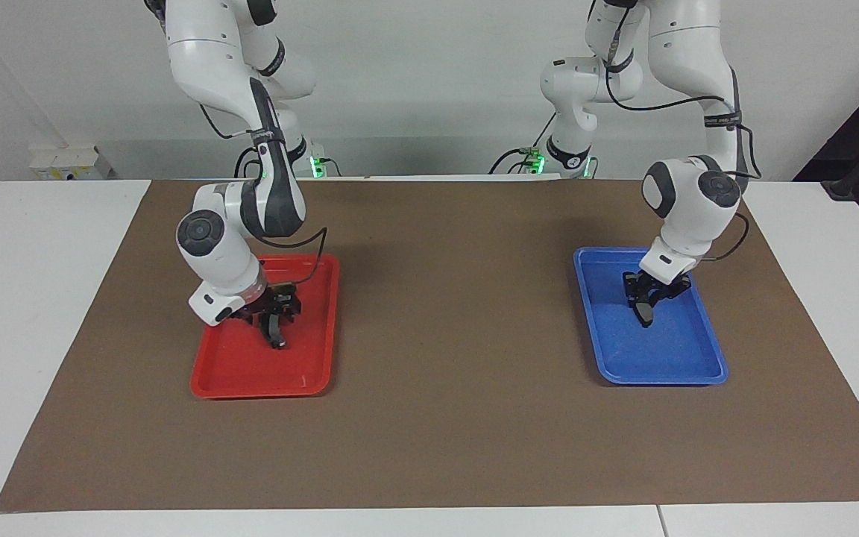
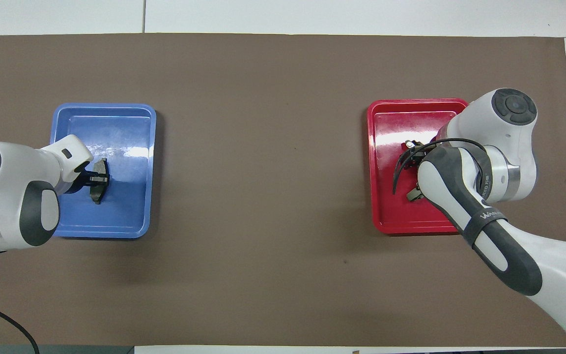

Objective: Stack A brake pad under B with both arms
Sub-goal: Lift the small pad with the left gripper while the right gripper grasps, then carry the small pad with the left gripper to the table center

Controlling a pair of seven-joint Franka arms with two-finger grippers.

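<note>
Over the blue tray [image 1: 705,350], toward the left arm's end of the desk [image 1: 429,447]: left pincer [image 1: 649,298] low inside the tray, pinching the A brake pad [image 1: 645,312] at its upper edge. Pad held on edge, hanging downward from the fingers; short, dark grey, slightly arched. From overhead, same pad [image 2: 99,181] seen edge-on beside the pincer [image 2: 91,180], over the tray's [image 2: 116,118] middle part. Cannot tell whether its lower tip touches the tray floor.

Over the red tray [image 1: 250,377], toward the right arm's end: right pincer [image 1: 274,312] low inside the tray, open around B [image 1: 275,332]. Black curved pad between the open fingers, lower end pointing at the tray floor; contact with the floor cannot be told. Overhead, pincer [image 2: 413,169] and pad [image 2: 414,195] mostly hidden under the right arm's forearm over the tray [image 2: 386,216]; only a small lighter end of the pad showing.

Both trays flat on a brown mat [image 1: 459,283] covering most of the desk, well apart, with bare mat between them.
</note>
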